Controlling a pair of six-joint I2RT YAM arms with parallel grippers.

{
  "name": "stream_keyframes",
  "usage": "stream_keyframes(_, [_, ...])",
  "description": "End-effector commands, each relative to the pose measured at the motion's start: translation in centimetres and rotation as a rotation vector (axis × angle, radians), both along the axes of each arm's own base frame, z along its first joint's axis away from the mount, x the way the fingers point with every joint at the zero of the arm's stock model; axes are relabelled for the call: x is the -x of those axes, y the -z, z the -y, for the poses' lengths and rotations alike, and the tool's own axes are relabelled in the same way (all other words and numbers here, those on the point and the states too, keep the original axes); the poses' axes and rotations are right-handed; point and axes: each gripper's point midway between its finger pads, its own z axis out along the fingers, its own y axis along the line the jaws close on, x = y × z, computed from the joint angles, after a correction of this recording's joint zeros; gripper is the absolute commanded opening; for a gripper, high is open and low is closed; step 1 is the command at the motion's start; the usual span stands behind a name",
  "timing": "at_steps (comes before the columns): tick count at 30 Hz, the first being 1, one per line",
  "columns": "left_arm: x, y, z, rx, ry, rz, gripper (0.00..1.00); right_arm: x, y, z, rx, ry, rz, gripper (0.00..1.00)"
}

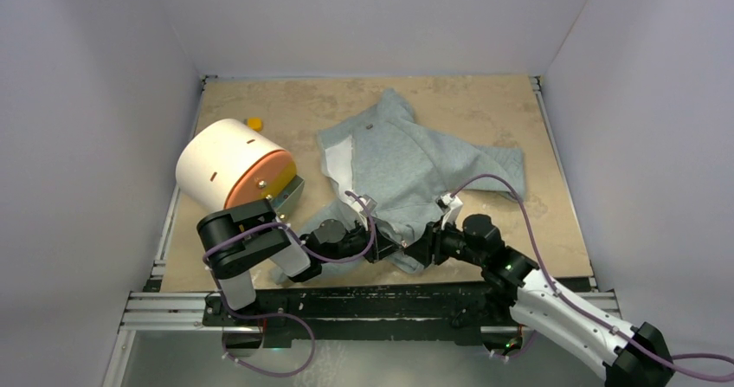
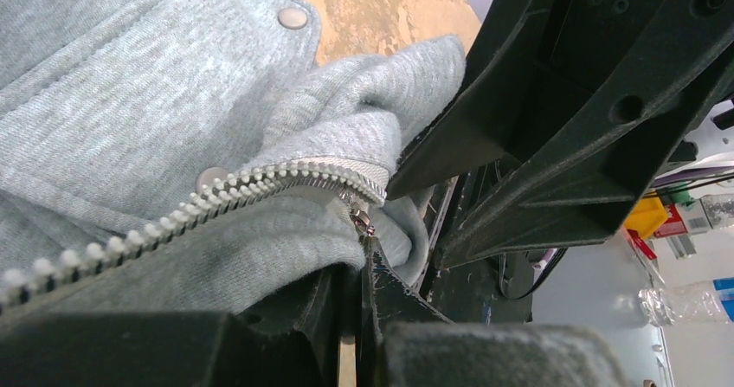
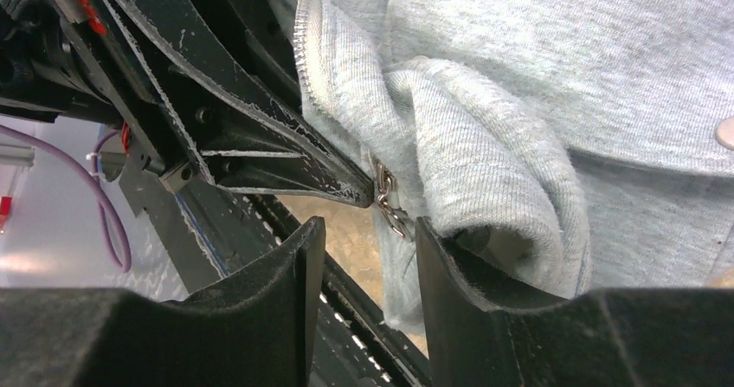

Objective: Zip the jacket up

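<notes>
Tool tips first: my left tool (image 2: 357, 283) is pinched shut on the bottom hem of the small light grey soft fabric jacket (image 1: 407, 158), right beside the small metal zipper pull (image 3: 391, 209). My right tool (image 3: 363, 231) stands partly open just under that pull, gripping nothing. The jacket lies spread mid tan marbled worktop (image 1: 485, 110), white lining showing; a white cylinder with an orange end (image 1: 225, 162) sits to its left.
</notes>
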Motion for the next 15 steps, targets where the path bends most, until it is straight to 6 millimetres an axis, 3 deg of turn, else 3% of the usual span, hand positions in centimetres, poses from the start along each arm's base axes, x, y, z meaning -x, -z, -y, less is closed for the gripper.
stream_keyframes(1, [0.3,0.1,0.4,-0.002,0.017,-0.009,0.00,-0.7,0.1,-0.2,0.007,0.002,0.029,0.46])
stream_keyframes(15, [0.5,0.2,0.4,-0.002,0.023,-0.018,0.00,0.7,1.8,-1.1,-0.024,-0.046,-0.073,0.46])
